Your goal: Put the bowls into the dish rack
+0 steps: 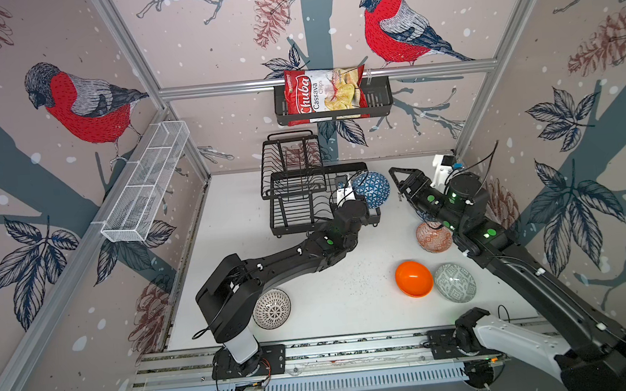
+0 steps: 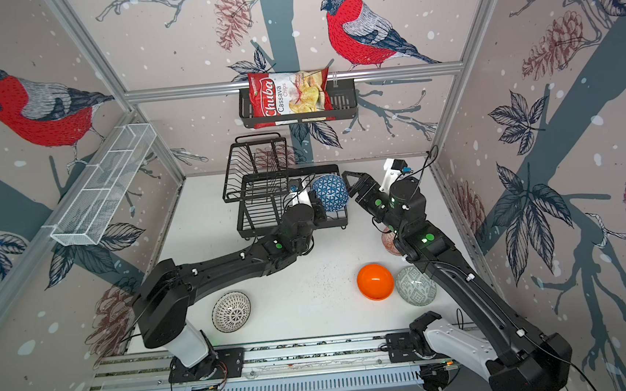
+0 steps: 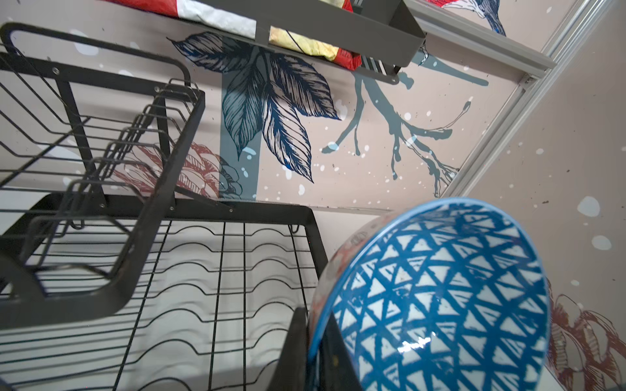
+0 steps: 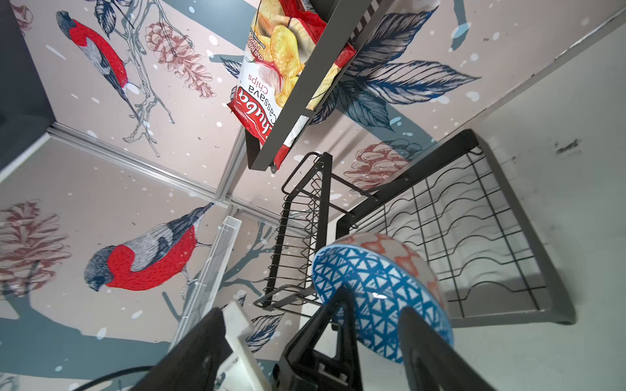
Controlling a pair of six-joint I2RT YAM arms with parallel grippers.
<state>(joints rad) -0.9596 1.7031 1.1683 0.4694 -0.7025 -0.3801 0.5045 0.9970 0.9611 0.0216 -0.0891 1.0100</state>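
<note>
The dark blue geometric bowl (image 1: 371,189) (image 2: 329,192) hangs tilted on edge over the right end of the black wire dish rack (image 1: 297,205) (image 2: 263,208). My left gripper (image 1: 344,194) (image 3: 313,325) is shut on the bowl's (image 3: 440,287) rim. My right gripper (image 1: 398,180) (image 2: 349,186) (image 4: 376,315) stands open just right of this bowl (image 4: 372,287); I cannot tell whether it touches. On the table lie an orange-white patterned bowl (image 1: 434,237), partly under the right arm, a plain orange bowl (image 1: 413,278), a grey-green bowl (image 1: 455,282) and a black-white radial bowl (image 1: 272,308).
A black slatted basket (image 1: 380,99) with a chips bag hangs on the back wall above the rack. A long white mesh basket (image 1: 146,183) is fixed to the left wall. The rack's raised upper shelf (image 3: 162,203) stands over its left half.
</note>
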